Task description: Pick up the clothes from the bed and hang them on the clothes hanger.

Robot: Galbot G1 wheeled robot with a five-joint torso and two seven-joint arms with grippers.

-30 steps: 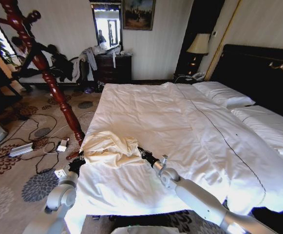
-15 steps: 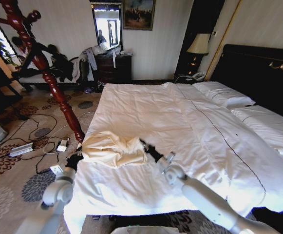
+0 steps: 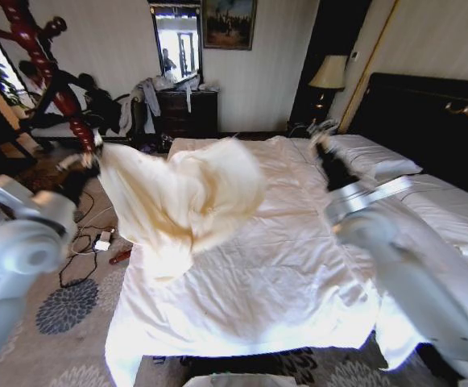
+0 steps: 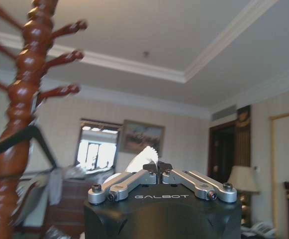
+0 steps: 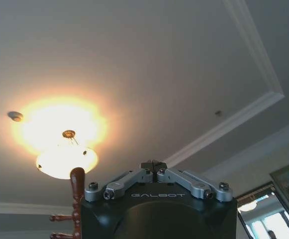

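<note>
Two arms up now! Cream crumpled cloth garment, flat on wide white-quilted bed a second ago, now airborne at ten o'clock over the bed's near corner. Left gripper clenched on a garment corner, near the carved red-brown wooden coat stand. Right gripper closed, holding nothing visible, raised at one o'clock. Pick-up looks done; setting it down remains.

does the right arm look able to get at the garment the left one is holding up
Probably yes: the cream garment hangs off the left gripper above the bed, with open air between it and the raised right gripper.
</note>
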